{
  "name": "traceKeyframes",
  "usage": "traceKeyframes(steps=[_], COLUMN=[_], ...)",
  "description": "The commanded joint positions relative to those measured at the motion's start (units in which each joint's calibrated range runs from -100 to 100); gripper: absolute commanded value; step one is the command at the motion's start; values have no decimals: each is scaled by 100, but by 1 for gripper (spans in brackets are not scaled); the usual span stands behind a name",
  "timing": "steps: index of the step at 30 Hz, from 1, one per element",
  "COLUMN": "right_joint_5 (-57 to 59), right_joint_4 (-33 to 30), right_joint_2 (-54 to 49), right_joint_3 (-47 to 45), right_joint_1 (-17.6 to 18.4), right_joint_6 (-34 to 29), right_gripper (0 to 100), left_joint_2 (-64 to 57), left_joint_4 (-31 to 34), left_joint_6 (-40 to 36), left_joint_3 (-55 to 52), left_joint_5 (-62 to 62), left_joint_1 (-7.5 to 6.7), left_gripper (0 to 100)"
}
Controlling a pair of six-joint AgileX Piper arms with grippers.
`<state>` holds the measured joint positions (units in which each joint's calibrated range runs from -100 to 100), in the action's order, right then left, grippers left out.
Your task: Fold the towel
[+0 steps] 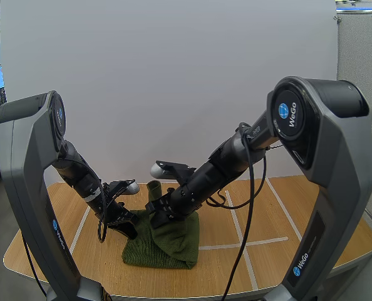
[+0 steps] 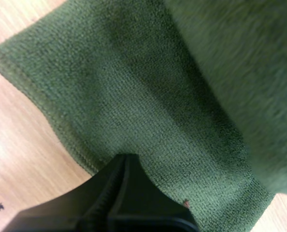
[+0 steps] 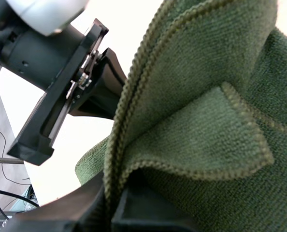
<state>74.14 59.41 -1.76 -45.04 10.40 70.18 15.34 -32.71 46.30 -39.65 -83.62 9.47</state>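
Note:
A dark green towel (image 1: 168, 243) lies bunched on the wooden table (image 1: 286, 207). My left gripper (image 1: 131, 231) is low at the towel's left edge. In the left wrist view its fingers (image 2: 109, 193) lie together, resting on the towel just inside its hemmed edge. My right gripper (image 1: 156, 211) is at the towel's back edge, and a strip of cloth (image 1: 153, 188) stands up above it. In the right wrist view the towel (image 3: 206, 96) has its hem clamped between the fingertips (image 3: 93, 203), and a folded corner (image 3: 216, 140) sticks out beside them.
White tape lines (image 1: 236, 219) mark the tabletop in squares. The table's front edge (image 1: 192, 290) runs close below the towel. My left gripper's body (image 3: 61, 96) sits just behind the lifted cloth in the right wrist view.

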Motion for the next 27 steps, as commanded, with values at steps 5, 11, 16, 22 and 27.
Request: traceKeyframes(steps=[5,11,16,22,27], right_joint_5=[-555,-555,-555,-703,-1008], right_joint_4=[271,420,463,501,464], right_joint_2=[46,350,363,385,415], right_joint_3=[23,23,23,23,23], right_joint_1=[43,64,64,86,291], right_joint_6=[10,57,57,57,57], right_gripper=[0,0,0,0,0], left_joint_2=[84,84,84,84,84], left_joint_4=[-38,-64,-89,-133,-146], left_joint_6=[43,43,65,95,116], left_joint_3=[-53,-53,-53,-53,-53], left_joint_5=[73,73,91,91,69], left_joint_1=[-9,-9,-9,-9,-9], left_gripper=[0,0,0,0,0])
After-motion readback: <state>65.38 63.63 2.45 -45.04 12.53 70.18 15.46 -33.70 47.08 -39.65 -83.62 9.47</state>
